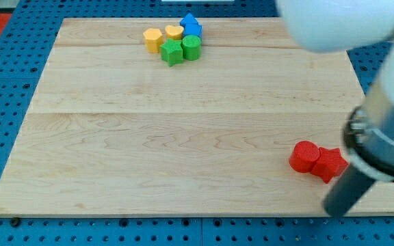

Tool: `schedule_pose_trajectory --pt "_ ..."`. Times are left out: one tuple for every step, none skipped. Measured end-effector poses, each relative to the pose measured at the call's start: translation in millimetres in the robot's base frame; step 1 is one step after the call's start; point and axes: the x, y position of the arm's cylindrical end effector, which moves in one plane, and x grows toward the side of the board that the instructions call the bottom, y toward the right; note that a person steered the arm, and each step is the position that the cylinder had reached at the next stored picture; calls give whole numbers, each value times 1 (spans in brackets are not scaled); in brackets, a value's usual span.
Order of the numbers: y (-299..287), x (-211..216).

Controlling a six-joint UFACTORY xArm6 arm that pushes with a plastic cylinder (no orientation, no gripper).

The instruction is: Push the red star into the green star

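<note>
The red star (330,164) lies near the view's bottom right, touching a red rounded block (305,156) on its left. The green star (172,52) lies far off at the view's top, left of centre, in a cluster of blocks. My tip (335,210) is just below the red star, toward the view's bottom edge of the board, with a small gap to the star. The rod slants up to the right into the arm.
The cluster around the green star holds a green rounded block (191,48), two yellow blocks (153,39) (174,32) and two blue blocks (191,25). The arm's white body (340,24) covers the view's top right. The wooden board (183,137) ends close below my tip.
</note>
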Motion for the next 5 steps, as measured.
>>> schedule_pose_trajectory --pt "54 -13" --pt "40 -56" --pt "-2 -85" --pt "-44 -85" --pt "-39 -85"
